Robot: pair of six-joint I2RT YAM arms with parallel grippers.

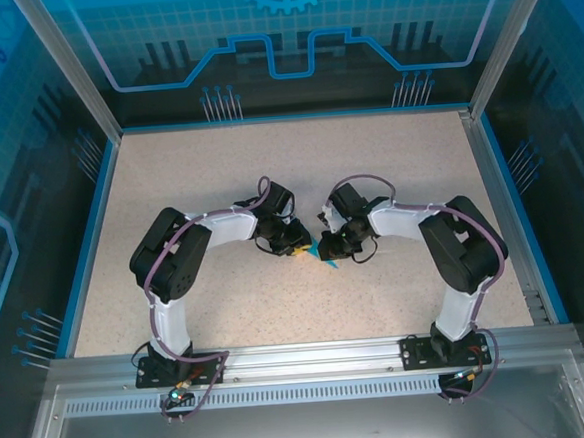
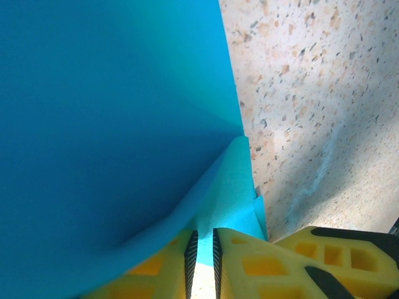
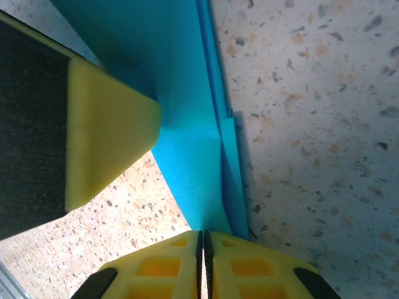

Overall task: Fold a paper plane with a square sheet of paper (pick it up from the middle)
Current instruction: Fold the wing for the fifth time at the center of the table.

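My left fingers (image 2: 218, 249) are pinched almost closed on the teal-blue creased sheet of thin paper (image 2: 112, 124), which spreads up the left of that wrist view; my right fingers (image 3: 209, 246) clamp its narrow end at bottom centre; from above it sits mid-frame between both, over the speckled beige tabletop (image 1: 218, 164).

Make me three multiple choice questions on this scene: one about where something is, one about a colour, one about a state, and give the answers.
1. Where on the table is the teal paper?
A) far edge
B) the middle, between left claw and right claw
C) beside an arm base

2. What colour are the right claw's fingers?
A) yellow
B) red
C) white

3. The right claw is:
A) wide open
B) shut on the teal paper
C) shut on nothing

Answers: B, the top view shows it where both claws meet; A, the wrist view shows yellow; B, its fingers pinch the paper's edge.
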